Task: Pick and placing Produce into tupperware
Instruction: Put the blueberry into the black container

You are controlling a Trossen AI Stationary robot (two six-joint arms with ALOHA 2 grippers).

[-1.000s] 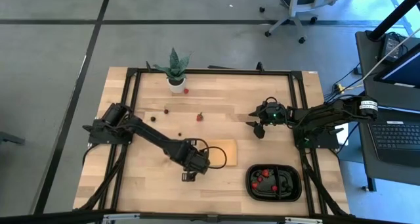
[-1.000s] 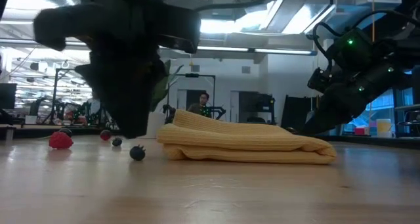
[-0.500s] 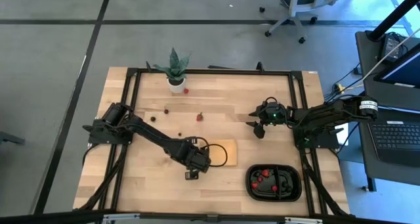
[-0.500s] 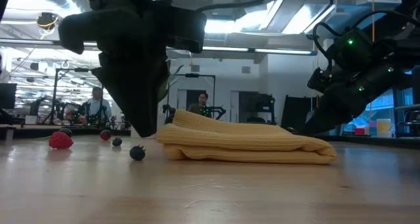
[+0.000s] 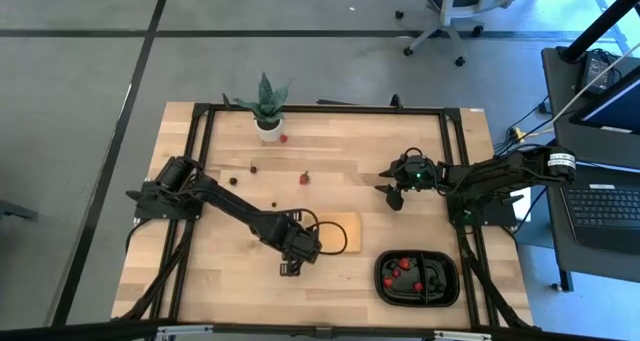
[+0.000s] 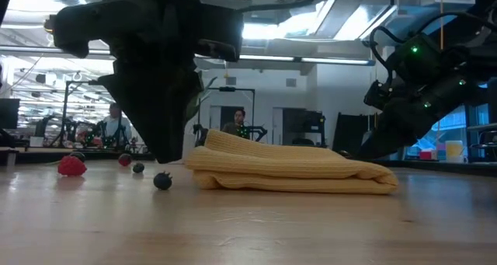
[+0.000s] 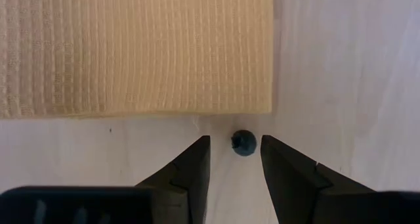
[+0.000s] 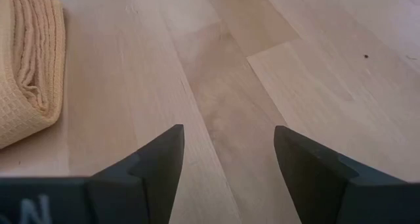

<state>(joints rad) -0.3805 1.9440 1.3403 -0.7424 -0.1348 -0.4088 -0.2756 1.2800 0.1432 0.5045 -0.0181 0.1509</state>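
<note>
Two arms over a wooden table [image 5: 230, 281]. High view — left gripper [image 5: 289, 268] near the front edge beside a tan cloth [image 5: 335, 231]; black tray [image 5: 416, 278] w/ red berries at the front-right corner. Left wrist view — fingers spread, dark berry [image 7: 243, 143] between the tips. Right wrist view — right gripper [image 8: 228, 158] released, nr the right edge.

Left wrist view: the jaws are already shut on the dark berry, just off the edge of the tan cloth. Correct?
Not quite. The left gripper is open: in the left wrist view the dark berry lies on the table between the jaws, ungrasped. It does sit just off the edge of the tan cloth.
</note>
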